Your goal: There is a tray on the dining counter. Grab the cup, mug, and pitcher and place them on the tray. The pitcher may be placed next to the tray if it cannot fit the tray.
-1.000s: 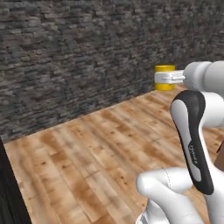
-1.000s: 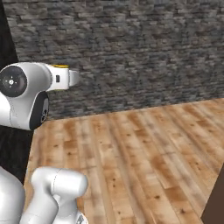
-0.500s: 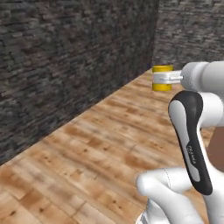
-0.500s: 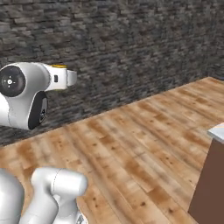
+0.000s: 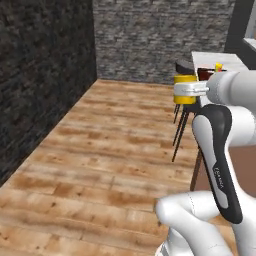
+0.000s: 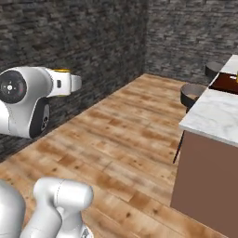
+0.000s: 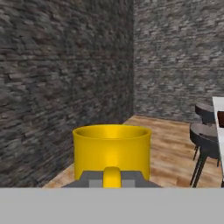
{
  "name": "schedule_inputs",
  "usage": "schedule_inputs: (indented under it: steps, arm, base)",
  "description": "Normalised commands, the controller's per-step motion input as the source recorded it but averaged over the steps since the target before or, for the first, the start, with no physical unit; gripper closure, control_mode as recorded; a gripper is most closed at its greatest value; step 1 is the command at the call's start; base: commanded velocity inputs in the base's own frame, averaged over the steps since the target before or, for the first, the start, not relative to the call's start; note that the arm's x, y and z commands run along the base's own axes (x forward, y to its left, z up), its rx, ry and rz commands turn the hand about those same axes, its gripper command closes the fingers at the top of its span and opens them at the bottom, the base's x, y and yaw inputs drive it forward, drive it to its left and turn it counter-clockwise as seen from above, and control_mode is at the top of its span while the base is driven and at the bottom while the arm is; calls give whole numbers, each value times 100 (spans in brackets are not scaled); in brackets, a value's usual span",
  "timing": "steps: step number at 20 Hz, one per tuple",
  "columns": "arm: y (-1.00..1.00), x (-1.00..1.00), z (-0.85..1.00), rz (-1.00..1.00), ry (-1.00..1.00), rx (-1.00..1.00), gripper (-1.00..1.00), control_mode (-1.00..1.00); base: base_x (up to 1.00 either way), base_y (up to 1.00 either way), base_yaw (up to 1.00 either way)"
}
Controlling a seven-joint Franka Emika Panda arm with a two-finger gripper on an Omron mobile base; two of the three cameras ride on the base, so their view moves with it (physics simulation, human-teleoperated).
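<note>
In front of the arm, raised well above the wooden floor [image 5: 100, 150], the claw [image 5: 187, 90] is clenched on the mug [image 5: 184, 89]. The mug sits upright between the fingers, its handle [image 7: 112, 177] turned back toward the hand. Its plain yellow inside is partly visible from the hand camera; contents cannot be judged. Beyond and to the right of the claw stands the dining counter [image 6: 218, 114], with black stools [image 6: 191, 95] along its left side. Around its middle lies the tray [image 6: 224, 82], with a small yellow item [image 5: 218, 66] on it, too small to identify.
</note>
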Motion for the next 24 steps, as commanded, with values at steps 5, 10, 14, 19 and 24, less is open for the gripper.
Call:
schedule_inputs:
  steps: [5, 10, 14, 19, 24]
  arm:
    - [0, 0, 0, 0, 0, 0, 100, 100]
    - [0, 0, 0, 0, 0, 0, 100, 100]
    - [0, 0, 0, 0, 0, 0, 100, 100]
    - [0, 0, 0, 0, 0, 0, 100, 100]
    - [0, 0, 0, 0, 0, 0, 100, 100]
  base:
    - [75, 38, -62]
    - [84, 45, -60]
    - [91, 52, -57]
    - [100, 61, -52]
    - [100, 69, -49]
